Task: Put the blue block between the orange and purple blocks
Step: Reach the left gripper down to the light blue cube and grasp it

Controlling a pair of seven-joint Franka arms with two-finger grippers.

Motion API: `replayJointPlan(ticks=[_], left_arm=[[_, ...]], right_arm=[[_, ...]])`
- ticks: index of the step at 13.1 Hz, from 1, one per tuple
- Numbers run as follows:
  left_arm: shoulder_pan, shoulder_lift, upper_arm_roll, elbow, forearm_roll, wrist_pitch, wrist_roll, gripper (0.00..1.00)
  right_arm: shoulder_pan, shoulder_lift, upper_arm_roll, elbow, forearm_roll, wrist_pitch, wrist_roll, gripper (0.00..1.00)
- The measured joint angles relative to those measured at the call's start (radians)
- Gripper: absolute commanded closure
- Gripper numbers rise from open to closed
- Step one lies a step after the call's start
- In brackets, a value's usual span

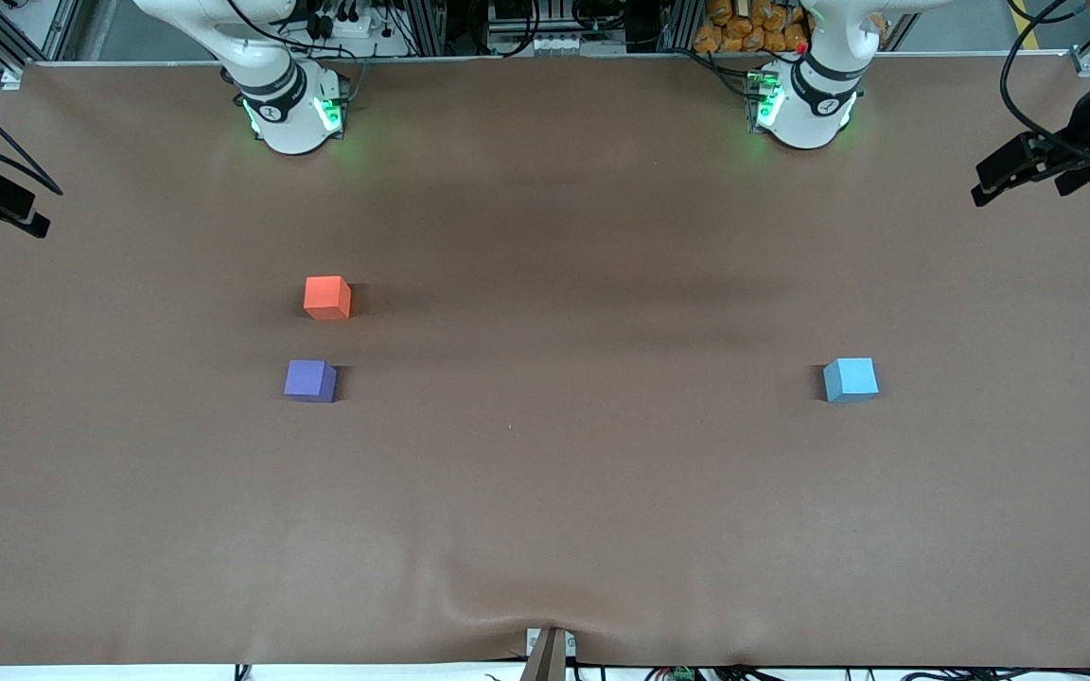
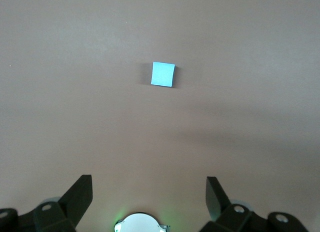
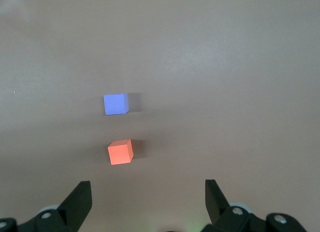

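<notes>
Blue block, a small sky-blue matte cube (image 1: 851,379), sits untouched on the brown tabletop (image 1: 545,492) toward the left arm's end, well apart from the orange-red matte cube (image 1: 327,297) and the violet-purple matte cube (image 1: 309,380) at the right arm's end. In the front view it lies at about 3 o'clock from the purple cube.

Left hand (image 2: 149,192) hangs above it, fingers spread, empty. Right hand (image 3: 148,194) hangs over the pair, likewise spread and empty.

Risk: the gap between orange and purple looks narrow; lowering the blue block there could shove either neighbour.

Only the wrist views show the fingers plainly; only the front view shows all three cubes.
</notes>
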Motion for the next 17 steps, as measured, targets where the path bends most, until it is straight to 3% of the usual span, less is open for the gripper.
replayJointPlan(ticks=[2,6,9,12,17], left_arm=[[0.034,0.096,0.002,-0.014,0.035,0.040,0.013,0.00],[0.069,0.281,0.001,-0.155,0.049,0.404,0.019,0.00],[0.069,0.306,-0.003,-0.305,0.048,0.657,0.019,0.00],[0.068,0.337,-0.016,-0.402,0.043,0.791,0.019,0.00],[0.068,0.445,-0.039,-0.466,0.043,0.975,0.019,0.00]], right_arm=[[0.000,0.000,0.000,0.000,0.000,0.000,0.000,0.00],[0.000,0.000,0.000,0.000,0.000,0.000,0.000,0.00],[0.000,0.000,0.000,0.000,0.000,0.000,0.000,0.00],[0.000,0.000,0.000,0.000,0.000,0.000,0.000,0.00],[0.000,0.000,0.000,0.000,0.000,0.000,0.000,0.00]])
